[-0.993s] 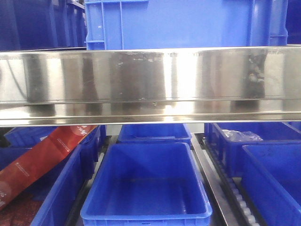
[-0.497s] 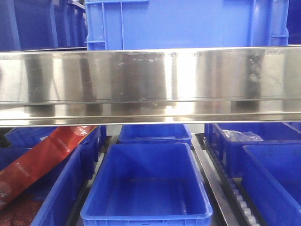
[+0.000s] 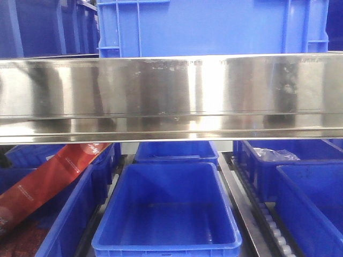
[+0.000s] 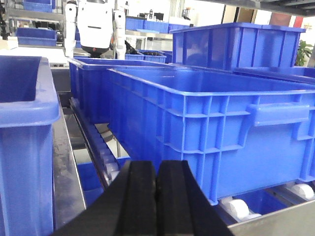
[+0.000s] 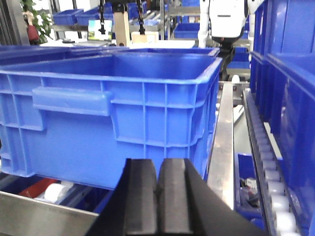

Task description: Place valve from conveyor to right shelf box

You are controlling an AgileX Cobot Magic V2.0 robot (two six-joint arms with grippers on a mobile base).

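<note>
Stainless steel shelf beam (image 3: 171, 96) spans above an empty blue plastic bin (image 3: 167, 214). Left gripper (image 4: 156, 191) and right gripper (image 5: 156, 196) jaws are pressed together, holding nothing; no valve visible.

I see a wide polished steel shelf beam (image 3: 171, 96) across my front view, catching bright overhead light in pale streaks. Blue plastic crates (image 3: 167, 211) sit in rows below it, separated by steel rails with white rollers (image 3: 278, 233). A red printed package (image 3: 43, 182) lies tilted in a left crate. Behind, more blue bins on racks (image 5: 74, 17) and a potted plant (image 5: 30, 19).
</note>
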